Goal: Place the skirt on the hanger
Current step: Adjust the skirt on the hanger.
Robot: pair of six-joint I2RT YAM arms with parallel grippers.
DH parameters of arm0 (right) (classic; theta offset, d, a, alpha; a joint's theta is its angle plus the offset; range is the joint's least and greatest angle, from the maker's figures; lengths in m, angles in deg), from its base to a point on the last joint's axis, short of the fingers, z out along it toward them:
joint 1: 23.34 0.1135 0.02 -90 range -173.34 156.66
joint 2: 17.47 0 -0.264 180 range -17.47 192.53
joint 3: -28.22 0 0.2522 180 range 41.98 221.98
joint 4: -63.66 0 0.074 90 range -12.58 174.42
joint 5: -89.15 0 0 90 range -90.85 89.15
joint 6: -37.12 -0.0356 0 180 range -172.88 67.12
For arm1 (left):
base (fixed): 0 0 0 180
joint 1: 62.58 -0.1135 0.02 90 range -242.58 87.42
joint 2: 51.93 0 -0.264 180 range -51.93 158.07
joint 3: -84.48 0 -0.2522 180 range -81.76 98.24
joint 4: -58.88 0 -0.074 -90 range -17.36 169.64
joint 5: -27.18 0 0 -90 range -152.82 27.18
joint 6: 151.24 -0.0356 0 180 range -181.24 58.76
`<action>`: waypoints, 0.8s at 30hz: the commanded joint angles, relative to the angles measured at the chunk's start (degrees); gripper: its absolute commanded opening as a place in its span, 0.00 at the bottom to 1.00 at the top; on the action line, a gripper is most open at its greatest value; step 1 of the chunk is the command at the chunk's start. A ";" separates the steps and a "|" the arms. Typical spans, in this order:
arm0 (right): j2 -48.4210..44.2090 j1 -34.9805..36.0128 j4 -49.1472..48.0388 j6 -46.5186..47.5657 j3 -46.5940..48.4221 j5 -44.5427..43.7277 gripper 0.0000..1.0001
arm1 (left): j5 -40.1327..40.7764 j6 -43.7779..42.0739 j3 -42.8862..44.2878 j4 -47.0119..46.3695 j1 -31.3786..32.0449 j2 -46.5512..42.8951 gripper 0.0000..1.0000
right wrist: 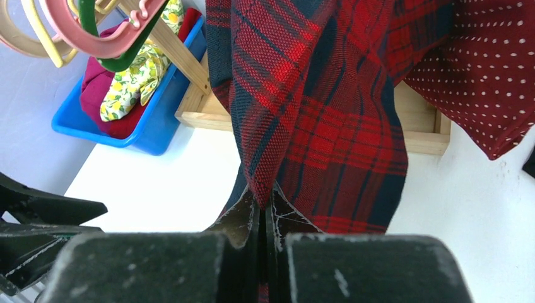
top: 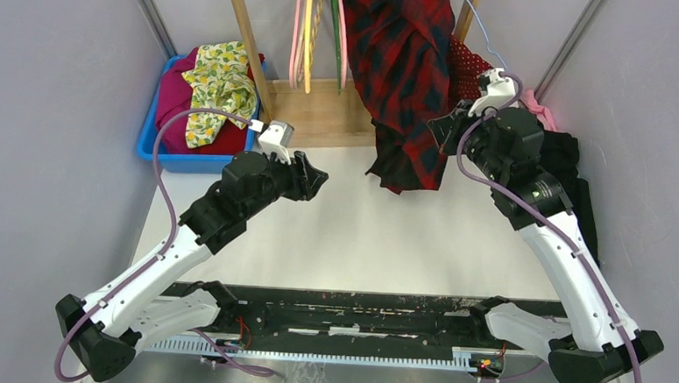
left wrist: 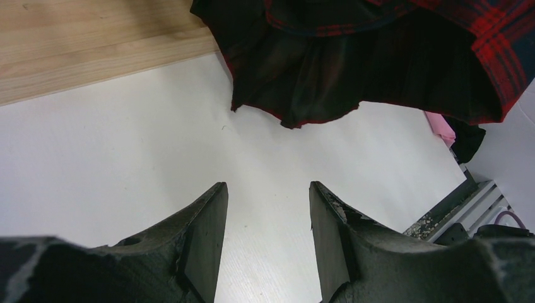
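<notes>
Red-black plaid garment (top: 404, 72) hangs at wooden rack (top: 322, 116), hem just above white counter (top: 342, 235). Pink, yellow & green hangers (top: 309, 32) hang left of it. Blue bin (top: 188, 161) far left holds magenta cloth (top: 176, 95) w/ lemon-print cloth (top: 214, 84) on top. Black cloth (top: 585, 204) at right edge.

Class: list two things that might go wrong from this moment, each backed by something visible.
1. The right tool is shut on the plaid skirt; pulling may drag it down.
2. The dotted cloth hangs right beside the skirt, so tugging could shift it too.
</notes>
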State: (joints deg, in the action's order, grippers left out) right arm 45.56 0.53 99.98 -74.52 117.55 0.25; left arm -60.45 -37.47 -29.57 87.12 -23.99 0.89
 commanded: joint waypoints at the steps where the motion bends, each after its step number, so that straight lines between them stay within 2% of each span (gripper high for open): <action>1: -1.71 -0.04 2.61 1.07 -1.86 2.93 0.01 | -1.30 2.16 -0.09 -2.06 -0.22 -0.45 0.57; 9: -3.82 0.23 2.57 -0.02 -6.67 7.11 0.02 | -1.54 2.68 -0.57 -2.47 -0.18 -0.35 0.57; 24: -8.86 1.16 6.47 3.99 -8.16 12.45 0.01 | -1.92 3.31 -1.16 -3.22 -0.05 0.01 0.56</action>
State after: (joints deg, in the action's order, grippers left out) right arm 39.72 0.75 102.08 -72.40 110.47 8.45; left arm -61.54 -37.19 -30.60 86.97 -23.99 0.95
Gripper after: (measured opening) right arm 0.023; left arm 0.564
